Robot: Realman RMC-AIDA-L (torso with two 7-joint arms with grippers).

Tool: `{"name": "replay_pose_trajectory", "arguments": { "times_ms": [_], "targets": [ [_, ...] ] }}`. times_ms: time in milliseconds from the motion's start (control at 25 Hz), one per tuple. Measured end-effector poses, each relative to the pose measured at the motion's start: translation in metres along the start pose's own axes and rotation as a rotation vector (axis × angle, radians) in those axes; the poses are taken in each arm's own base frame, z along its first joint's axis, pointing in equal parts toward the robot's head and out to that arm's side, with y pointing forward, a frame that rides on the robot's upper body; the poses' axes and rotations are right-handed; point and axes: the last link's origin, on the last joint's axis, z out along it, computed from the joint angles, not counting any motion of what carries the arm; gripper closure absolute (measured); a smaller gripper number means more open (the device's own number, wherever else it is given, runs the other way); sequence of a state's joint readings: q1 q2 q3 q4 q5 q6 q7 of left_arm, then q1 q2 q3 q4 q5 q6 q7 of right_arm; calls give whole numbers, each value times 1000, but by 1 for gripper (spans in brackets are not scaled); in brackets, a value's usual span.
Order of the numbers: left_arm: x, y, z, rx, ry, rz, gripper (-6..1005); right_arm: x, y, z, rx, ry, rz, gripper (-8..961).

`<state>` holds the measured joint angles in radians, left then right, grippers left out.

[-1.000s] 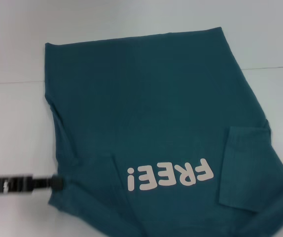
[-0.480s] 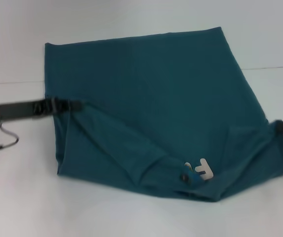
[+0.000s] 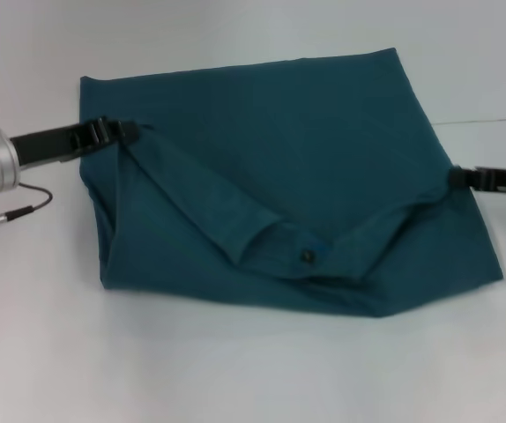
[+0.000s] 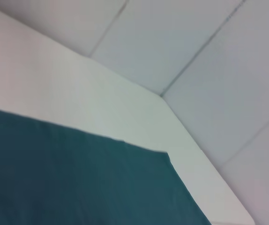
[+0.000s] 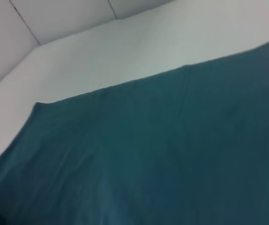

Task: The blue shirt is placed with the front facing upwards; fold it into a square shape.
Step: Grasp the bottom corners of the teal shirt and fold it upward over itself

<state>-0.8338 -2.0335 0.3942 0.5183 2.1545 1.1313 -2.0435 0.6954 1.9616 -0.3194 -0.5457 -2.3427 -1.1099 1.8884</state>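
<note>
The blue shirt lies on the white table, mid-fold: near edge, collar end, is lifted and carried toward the far hem, lettering hidden, and the small dark label shows at the sagging collar in the middle.

Left to right in the head view. Left gripper comes in from the left side, arm roughly level, tip at the shirt's left shoulder corner. The corner hangs from it, so it looks clamped on the cloth, jaws narrow. The left wrist view shows only flat teal cloth and the table's far corner, no fingers.

Between the two held corners the raised edge droops in a shallow V over the shirt's middle, touching the layer below near the label.

Right gripper at the right shoulder corner, also apparently pinched on the fabric, sitting nearer the robot than the left one. So the held edge runs skewed, left end further along.

Key relation: the fold axis runs left-right, and the far hem lies beyond both grippers, away from the robot. Left gripper is nearer that hem; the right probably has more travel to square the fold. Risk: a slanted crease if they land uneven.
</note>
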Motion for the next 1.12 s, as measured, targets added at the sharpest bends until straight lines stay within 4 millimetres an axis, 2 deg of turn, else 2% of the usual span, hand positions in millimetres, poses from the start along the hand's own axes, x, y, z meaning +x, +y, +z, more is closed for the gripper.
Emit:
{"name": "replay_pose_trajectory", "arguments": {
  "times_ms": [320, 680, 840, 1120],
  "targets": [
    [19, -2, 8, 54, 90, 11, 998, -39, 15, 24, 57, -23, -98, 922],
    [43, -1, 15, 114, 169, 41, 998, -72, 20, 32, 100, -61, -123, 922],
    [41, -2, 21, 143, 182, 49, 998, -73, 18, 34, 121, -68, -119, 922],
    [23, -8, 30, 187, 210, 44, 999, -56, 14, 45, 173, -53, -105, 921]
  ]
}}
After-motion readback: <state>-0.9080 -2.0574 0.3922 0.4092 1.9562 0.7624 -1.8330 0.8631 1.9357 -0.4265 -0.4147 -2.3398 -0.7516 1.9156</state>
